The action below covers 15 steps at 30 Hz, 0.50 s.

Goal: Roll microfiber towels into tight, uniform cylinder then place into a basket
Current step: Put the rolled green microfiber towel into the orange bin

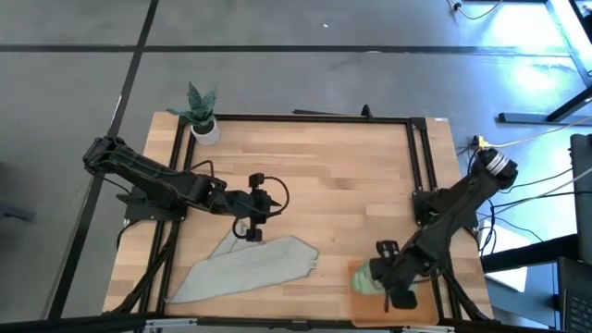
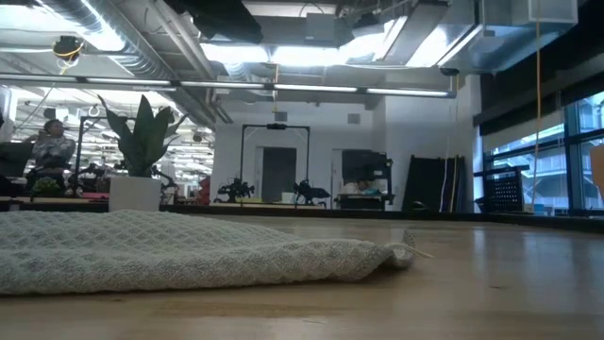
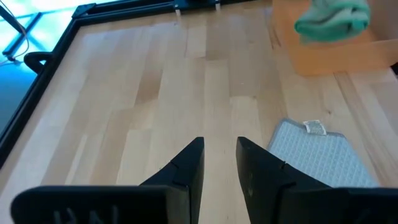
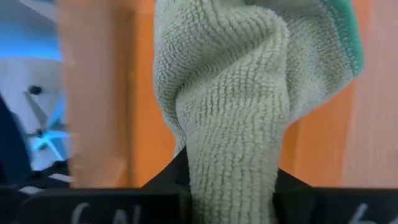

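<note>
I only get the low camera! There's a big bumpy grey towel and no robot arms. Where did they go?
Observer: The left end effector hangs open by the grey towel's far edge.
Operator: And the other one?
Observer: The right end effector is over the basket, shut on the green towel.
Operator: Is the green one rolled neatly?
Observer: No, it looks bunched.

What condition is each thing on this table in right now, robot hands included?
Green towel: bunched, gripped, over the basket.
Grey towel: lying flat, unrolled, untouched.
Basket: at the table's edge, green towel held over it.
Right gripper: jaws shut on the green towel.
Left gripper: jaws open, empty, beside the grey towel.
</note>
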### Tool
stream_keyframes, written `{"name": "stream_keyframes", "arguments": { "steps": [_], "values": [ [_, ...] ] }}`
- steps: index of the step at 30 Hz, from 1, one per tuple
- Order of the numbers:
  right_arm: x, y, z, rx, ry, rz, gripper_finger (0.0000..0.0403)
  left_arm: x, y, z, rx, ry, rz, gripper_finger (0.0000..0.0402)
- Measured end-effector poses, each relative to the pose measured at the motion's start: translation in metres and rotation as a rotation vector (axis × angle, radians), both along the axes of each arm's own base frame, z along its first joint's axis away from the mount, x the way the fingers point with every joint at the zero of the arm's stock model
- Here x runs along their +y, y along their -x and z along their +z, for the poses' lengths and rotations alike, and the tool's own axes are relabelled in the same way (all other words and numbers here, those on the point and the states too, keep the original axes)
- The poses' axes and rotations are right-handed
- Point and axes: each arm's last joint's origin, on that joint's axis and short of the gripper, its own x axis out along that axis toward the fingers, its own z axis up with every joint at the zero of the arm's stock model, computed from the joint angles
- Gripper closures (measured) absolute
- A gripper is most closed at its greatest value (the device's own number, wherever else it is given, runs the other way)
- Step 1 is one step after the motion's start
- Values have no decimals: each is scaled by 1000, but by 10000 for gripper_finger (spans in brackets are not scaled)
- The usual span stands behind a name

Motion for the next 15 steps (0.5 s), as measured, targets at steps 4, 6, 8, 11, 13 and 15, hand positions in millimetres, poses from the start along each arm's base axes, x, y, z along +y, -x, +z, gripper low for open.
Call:
{"name": "stream_keyframes", "arguments": {
  "steps": [4, 6, 8, 11, 13, 15],
  "values": [
    [10, -9, -19, 9, 20, 17, 346, 0, 0, 0, 0, 0, 0, 316],
    [13, -12, -28, 12, 42, 29, 346, 0, 0, 0, 1, 0, 0, 316],
    [14, -14, -36, 18, 77, 24, 346, 0, 0, 0, 1, 0, 0, 316],
    [14, -16, -44, 8, 129, 8, 346, 0, 0, 0, 0, 0, 0, 316],
    [14, -17, -46, -1, 153, -16, 346, 0, 0, 0, 1, 0, 0, 316],
    [13, -17, -47, -1, 171, -27, 347, 0, 0, 0, 1, 1, -1, 316]
  ]
}}
